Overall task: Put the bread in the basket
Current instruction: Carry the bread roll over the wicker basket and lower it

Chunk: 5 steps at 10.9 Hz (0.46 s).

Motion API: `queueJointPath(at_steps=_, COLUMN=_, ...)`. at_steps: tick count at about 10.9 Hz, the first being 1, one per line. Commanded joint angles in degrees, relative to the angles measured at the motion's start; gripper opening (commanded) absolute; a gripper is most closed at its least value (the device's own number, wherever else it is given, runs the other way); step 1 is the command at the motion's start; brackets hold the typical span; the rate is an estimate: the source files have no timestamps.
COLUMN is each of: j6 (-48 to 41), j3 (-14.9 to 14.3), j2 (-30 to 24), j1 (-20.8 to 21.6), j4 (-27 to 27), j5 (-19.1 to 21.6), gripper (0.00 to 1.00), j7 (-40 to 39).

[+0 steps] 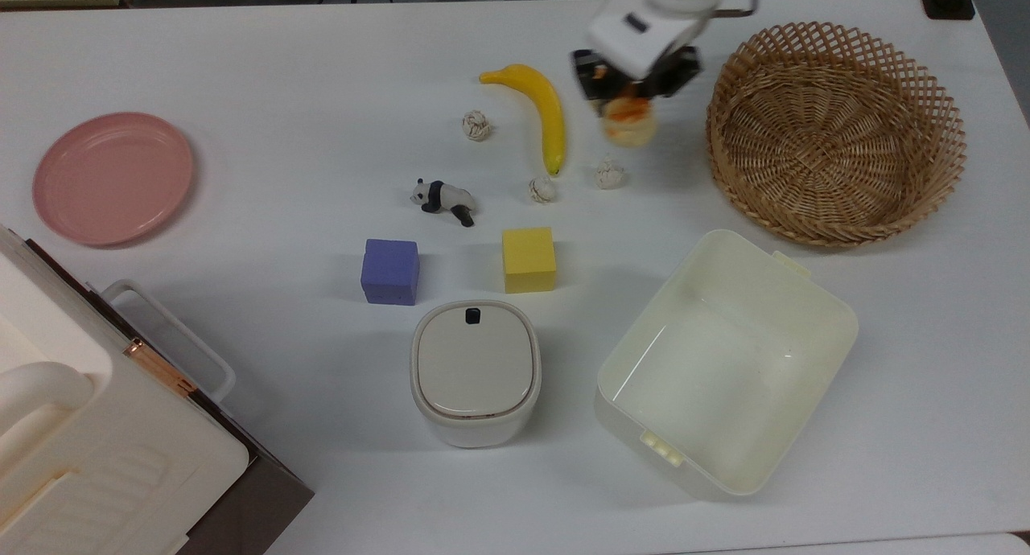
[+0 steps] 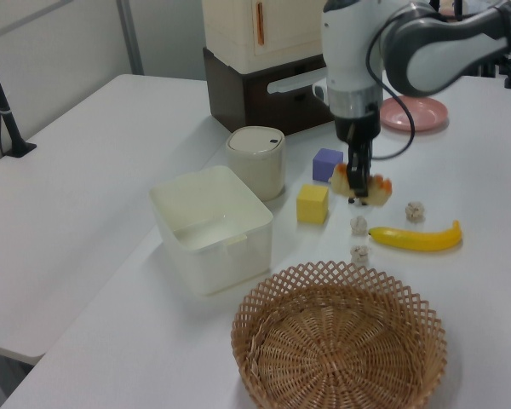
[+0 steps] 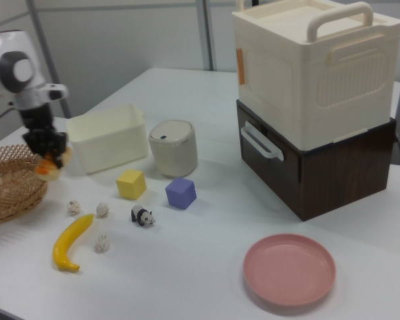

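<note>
Bread (image 1: 628, 125) hangs clamped between the closed fingers of the gripper (image 1: 627, 96), lifted off the desk (image 1: 282, 72). In the top view it sits between the banana (image 1: 541, 108) and the basket (image 1: 835, 133), just short of the wicker rim, near the desk's far edge.

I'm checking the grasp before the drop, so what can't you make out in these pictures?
- Top view: the gripper body covers part of the bread, hiding where the jaws touch it.
- Left view: the bread hides the panda figure.
- Right view: the basket is cut off by the right view's left edge.
</note>
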Motion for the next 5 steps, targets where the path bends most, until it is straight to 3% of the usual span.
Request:
queueJointPath(at_steps=1, j6=4.57, j3=-0.75, j2=1.6, j1=7.65, j4=1.0, j5=1.84, gripper=0.35, j7=10.1)
queueJointPath(at_steps=5, j6=9.33, j3=-0.75, j2=2.91, j1=15.22, j4=1.0, j5=1.49, gripper=0.38, j7=16.1)
